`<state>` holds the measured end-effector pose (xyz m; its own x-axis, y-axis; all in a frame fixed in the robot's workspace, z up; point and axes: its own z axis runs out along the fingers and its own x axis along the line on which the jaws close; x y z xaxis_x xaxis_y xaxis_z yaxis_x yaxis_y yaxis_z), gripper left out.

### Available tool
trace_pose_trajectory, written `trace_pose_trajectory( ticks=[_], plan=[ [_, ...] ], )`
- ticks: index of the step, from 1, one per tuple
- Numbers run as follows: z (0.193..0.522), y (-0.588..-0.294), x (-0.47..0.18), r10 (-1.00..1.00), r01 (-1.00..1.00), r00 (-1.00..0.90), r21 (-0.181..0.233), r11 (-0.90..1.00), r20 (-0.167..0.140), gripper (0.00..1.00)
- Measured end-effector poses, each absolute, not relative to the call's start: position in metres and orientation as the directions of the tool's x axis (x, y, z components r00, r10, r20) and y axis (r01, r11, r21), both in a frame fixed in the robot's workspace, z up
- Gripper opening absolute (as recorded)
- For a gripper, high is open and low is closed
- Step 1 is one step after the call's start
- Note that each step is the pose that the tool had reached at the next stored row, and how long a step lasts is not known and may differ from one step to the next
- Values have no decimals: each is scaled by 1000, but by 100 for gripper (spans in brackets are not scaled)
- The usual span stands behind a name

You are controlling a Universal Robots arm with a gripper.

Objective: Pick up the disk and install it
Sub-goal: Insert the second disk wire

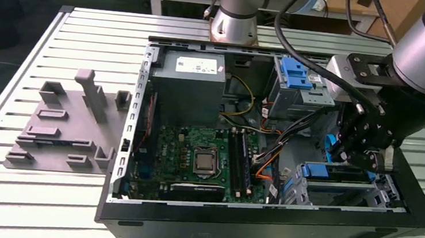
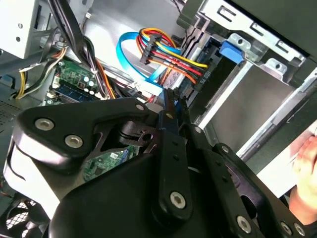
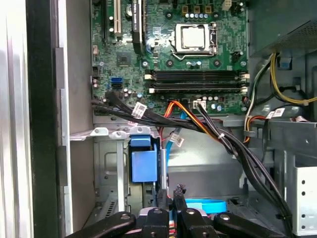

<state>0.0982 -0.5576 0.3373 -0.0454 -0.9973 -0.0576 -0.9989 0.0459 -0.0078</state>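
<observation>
While our black linkage gripper (image 1: 366, 148) hangs inside the open black computer tower case (image 1: 265, 227), over the drive bay corner, we judge that we are in the install step rather than the pick-up. In both wrist views the fingers (image 3: 170, 198) stand close together, pinched narrow, with a flat blue cable lying beyond their tips. We take the blue plastic in the drive cage to be the frame of the disk (image 3: 208, 205), the flat silver hard drive with a blue surround, though only its blue end shows in the first wrist view, so we say this as a judgement. Directly ahead of the gripper sits the grey sheet-metal drive cage (image 3: 116, 168) with a blue plastic latch (image 3: 143, 166) on its front. Just beyond it a bundle of black, orange and red cables (image 3: 198, 124) crosses toward the green motherboard (image 3: 168, 54) farther off. In the second wrist view the multicoloured power connector (image 2: 163, 49) lies close past the fingertips, beside the cage rails. Seating the drive calls for keeping it square to those rails and clear of the loose cables, which could snag its edge.
</observation>
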Motion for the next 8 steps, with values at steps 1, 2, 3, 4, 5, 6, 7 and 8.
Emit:
trace_pose_trajectory(
  ticks=[1,2,3,4,5,6,7,8],
  plan=[
    [337,-559,98,-997,-999,-45,-8,46,-58,16],
    [337,-560,98,-997,-999,-45,-8,46,-58,16],
    [337,-561,98,-997,-999,-45,-8,46,-58,16],
    [337,-562,98,-997,-999,-45,-8,46,-58,16],
    [337,-562,98,-997,-999,-45,-8,46,-58,16],
    [337,-563,98,-997,-999,-45,-8,46,-58,16],
    [337,-563,98,-997,-999,-45,-8,46,-58,16],
    [337,-563,98,-997,-999,-45,-8,46,-58,16]
  ],
)
